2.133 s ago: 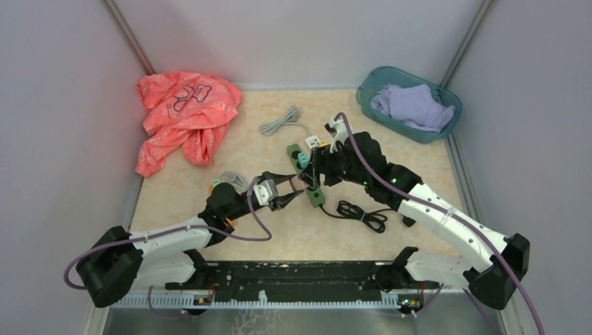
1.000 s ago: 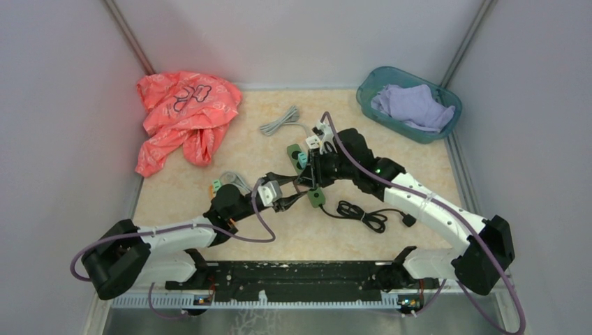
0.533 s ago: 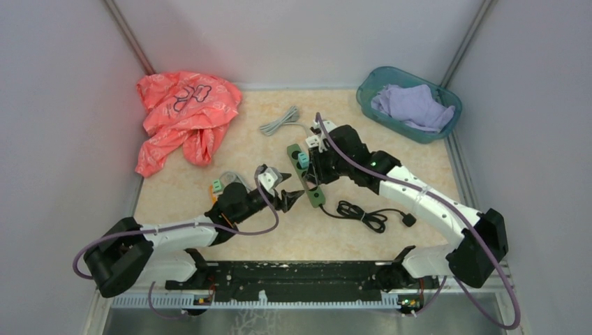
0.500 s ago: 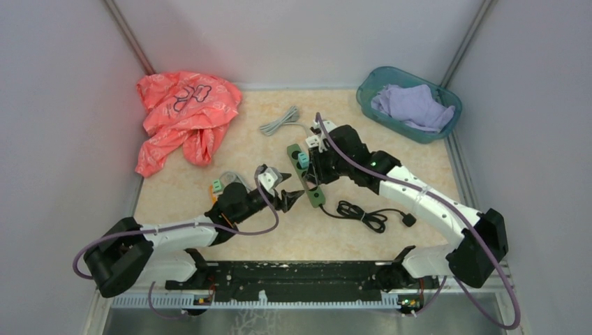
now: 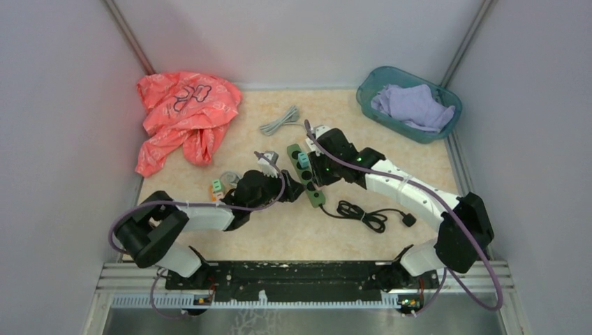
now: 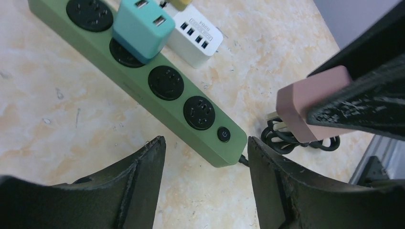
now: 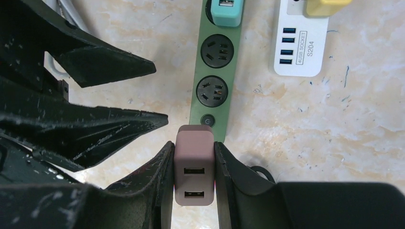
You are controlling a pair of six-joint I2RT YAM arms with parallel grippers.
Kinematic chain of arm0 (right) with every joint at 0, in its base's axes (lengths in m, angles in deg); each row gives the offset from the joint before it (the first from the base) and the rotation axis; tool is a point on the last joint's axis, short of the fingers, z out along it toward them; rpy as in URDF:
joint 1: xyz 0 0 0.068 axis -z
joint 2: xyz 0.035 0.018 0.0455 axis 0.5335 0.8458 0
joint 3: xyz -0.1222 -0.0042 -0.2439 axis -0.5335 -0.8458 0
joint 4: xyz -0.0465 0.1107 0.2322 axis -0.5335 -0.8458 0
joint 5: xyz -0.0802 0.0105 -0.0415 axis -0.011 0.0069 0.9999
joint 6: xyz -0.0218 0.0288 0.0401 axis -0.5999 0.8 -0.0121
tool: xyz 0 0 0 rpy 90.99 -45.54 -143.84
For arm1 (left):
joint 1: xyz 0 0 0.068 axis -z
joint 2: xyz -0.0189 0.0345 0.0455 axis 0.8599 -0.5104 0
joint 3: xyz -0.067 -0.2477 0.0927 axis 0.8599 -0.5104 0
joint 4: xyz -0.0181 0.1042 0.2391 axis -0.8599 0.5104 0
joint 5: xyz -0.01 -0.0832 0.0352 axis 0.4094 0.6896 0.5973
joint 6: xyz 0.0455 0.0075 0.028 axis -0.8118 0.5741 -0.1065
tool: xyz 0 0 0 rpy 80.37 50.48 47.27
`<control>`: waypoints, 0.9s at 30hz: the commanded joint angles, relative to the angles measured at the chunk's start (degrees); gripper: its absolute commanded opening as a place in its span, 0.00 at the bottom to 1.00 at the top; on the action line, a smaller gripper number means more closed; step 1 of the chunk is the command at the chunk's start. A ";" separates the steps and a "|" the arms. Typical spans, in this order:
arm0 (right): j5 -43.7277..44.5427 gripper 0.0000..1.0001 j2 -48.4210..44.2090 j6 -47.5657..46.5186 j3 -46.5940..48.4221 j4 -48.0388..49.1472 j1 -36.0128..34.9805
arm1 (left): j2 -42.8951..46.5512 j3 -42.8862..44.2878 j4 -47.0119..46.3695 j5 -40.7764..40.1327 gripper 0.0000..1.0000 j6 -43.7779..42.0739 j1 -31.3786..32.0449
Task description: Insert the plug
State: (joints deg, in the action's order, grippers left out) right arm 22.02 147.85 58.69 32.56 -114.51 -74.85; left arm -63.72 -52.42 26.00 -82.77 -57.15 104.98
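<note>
Both arms have closed in on the green power strip (image 7: 215,82) at mid-table: the right gripper (image 7: 193,155) clamps the mauve plug (image 7: 194,171) over its near-edge end, ready for a free socket, while the left gripper (image 6: 203,145), spread wide, flanks that end, probably to brace it

Power strips: three, green strip (image 7: 214,71), white strip (image 7: 300,43), orange strip
Adapters: at least four, teal adapter (image 7: 227,12), pink adapter (image 7: 194,164), yellow adapter (image 7: 327,5), light green adapter
Cloths: two, orange cloth (image 5: 183,112), lavender cloth (image 5: 412,105)
Cable bundles (image 5: 279,120): perhaps three
</note>
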 commanded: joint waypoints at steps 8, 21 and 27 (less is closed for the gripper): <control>4.12 0.00 2.37 -1.40 0.36 5.17 -0.28 | -9.69 7.23 2.75 12.59 0.61 19.71 -7.67; 7.28 0.00 7.42 -1.58 1.30 7.33 -0.34 | -19.39 11.99 2.39 18.68 0.50 25.73 -10.20; 8.15 0.00 9.51 -1.68 1.86 8.02 -0.45 | -21.48 12.36 1.80 18.34 0.45 26.43 -10.50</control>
State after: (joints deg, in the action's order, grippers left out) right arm 28.40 156.49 57.64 32.45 -109.83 -74.85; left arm -83.37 -41.28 28.77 -65.20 -31.88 94.90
